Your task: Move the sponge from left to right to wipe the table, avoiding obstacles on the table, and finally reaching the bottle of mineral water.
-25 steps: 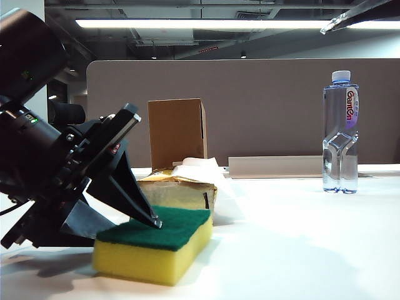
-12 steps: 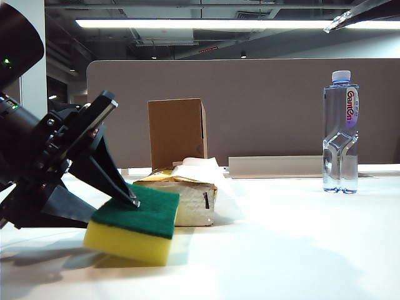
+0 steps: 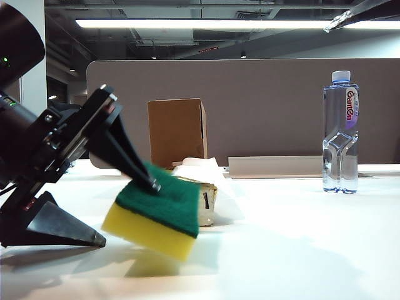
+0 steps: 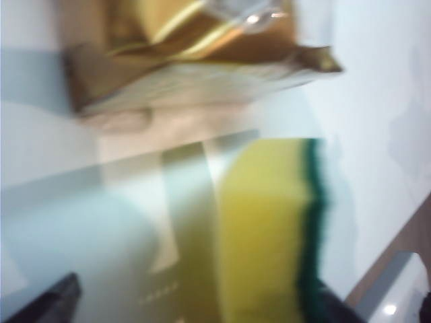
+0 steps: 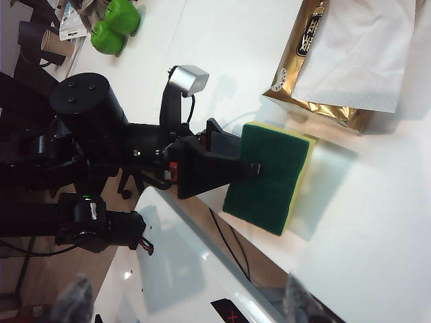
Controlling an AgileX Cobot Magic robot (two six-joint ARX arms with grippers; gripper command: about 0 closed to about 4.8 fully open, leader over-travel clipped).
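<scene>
You can read vertical red lettering, apparently "Ganten", on the purple-white label (image 3: 350, 107) of the mineral water bottle (image 3: 340, 132); tissue-pack print stays illegible.

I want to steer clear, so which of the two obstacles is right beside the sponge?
The gold-edged tissue pack, lying low just behind the sponge; the upright brown cardboard box stands farther back.

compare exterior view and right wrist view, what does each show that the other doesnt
Only the exterior view shows the bottle of mineral water and the brown cardboard box. Only the right wrist view shows green objects at the table's far edge. Both show the tilted sponge, the tissue pack beside it, and the left claw, jaws wide apart.
</scene>
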